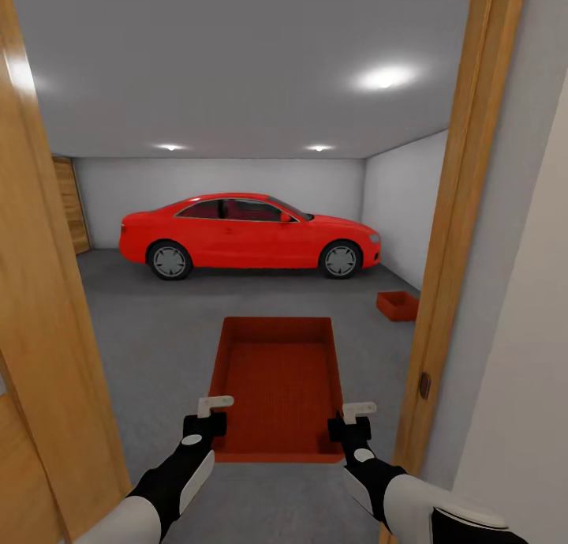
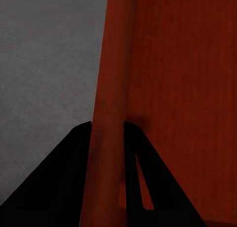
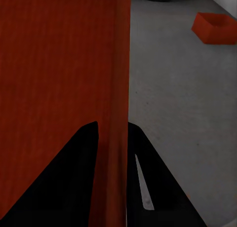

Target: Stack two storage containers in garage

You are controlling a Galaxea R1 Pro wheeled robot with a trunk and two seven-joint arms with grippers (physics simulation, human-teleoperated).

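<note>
Grey concrete floor (image 1: 158, 331) fills the garage past my wooden doorframe (image 1: 454, 236); left tool (image 1: 207, 419) and right tool (image 1: 351, 422) each clamp the carried container (image 1: 276, 378)'s side walls, second container (image 1: 397, 305) sits on concrete near the red car (image 1: 248, 234).

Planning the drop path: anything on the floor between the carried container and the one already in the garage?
Head view: only bare grey floor lies between the held container and the second container by the right wall. The red car sits farther back.
</note>
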